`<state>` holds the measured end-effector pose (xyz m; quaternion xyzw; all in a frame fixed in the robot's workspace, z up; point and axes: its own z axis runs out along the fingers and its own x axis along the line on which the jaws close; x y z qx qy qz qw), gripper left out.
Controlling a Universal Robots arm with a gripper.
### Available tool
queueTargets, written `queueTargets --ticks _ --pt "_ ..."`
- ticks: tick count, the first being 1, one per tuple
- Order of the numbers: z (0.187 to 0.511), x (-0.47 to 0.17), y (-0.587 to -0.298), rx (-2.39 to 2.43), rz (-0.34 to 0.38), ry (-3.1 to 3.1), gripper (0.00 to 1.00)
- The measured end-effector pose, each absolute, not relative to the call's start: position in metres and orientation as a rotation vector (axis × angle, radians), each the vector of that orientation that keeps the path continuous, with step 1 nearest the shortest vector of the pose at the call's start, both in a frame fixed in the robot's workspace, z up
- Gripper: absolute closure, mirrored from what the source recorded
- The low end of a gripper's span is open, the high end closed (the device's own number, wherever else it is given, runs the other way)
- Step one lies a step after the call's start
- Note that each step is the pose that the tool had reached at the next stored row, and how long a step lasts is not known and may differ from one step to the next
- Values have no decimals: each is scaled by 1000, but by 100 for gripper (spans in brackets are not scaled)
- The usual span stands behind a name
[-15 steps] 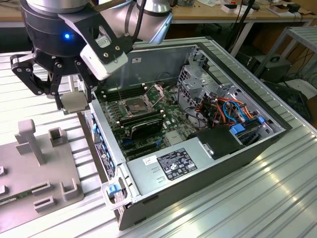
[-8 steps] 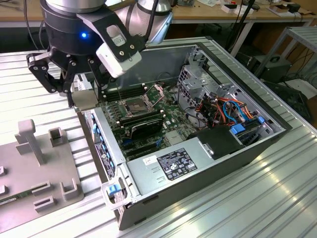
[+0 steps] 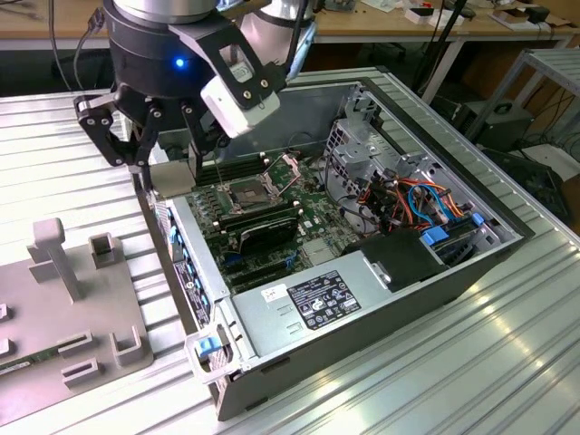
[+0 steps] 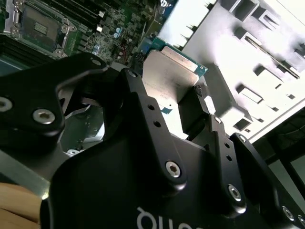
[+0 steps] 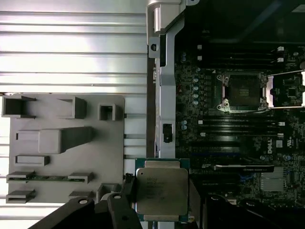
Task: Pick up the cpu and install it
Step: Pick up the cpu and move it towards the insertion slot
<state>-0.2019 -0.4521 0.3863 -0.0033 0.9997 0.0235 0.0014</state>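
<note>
- End effector (image 3: 168, 163): closed on the cpu (image 3: 169, 179), one finger on each of two opposite edges. It hangs over the case (image 3: 362, 353) wall on the exterior view's left.
- Cpu (image 5: 161, 188): held flat and clear of every surface, its silvery-tan face turned toward the camera in the first wrist view. In the second wrist view the cpu (image 4: 174, 71) stands out beyond the black fingers (image 4: 198, 95), with a green edge showing along one side.
- Socket (image 3: 246, 192): a metal-framed square on the board inside the case. Its dark centre is uncovered and looks empty, with its hinged plate (image 5: 286, 88) swung back to one side.
- Governing relation: the socket lies inward from the held cpu, toward the exterior view's right and lower, well apart from it. The case wall and a strip of board lie between the two.
- Intervening parts: dark memory slots (image 5: 238, 129) run across the board between the cpu and the socket (image 5: 243, 90) in the first wrist view.
- Alignment: the cpu is close to square, so it has no marked long axis. Its edges appear parallel to the socket frame's edges in the first wrist view, so little turning seems called for.
- Fixture (image 3: 72, 299): a grey holder on the table (image 3: 453, 381), outside the case on the exterior view's left.
- Progress, as judged: pick-up complete, cpu not yet seated.
</note>
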Motion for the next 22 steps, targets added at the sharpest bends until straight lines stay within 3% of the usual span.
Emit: queueTargets --ticks 22 --pt "386 -153 -452 -16 74 3138 45"
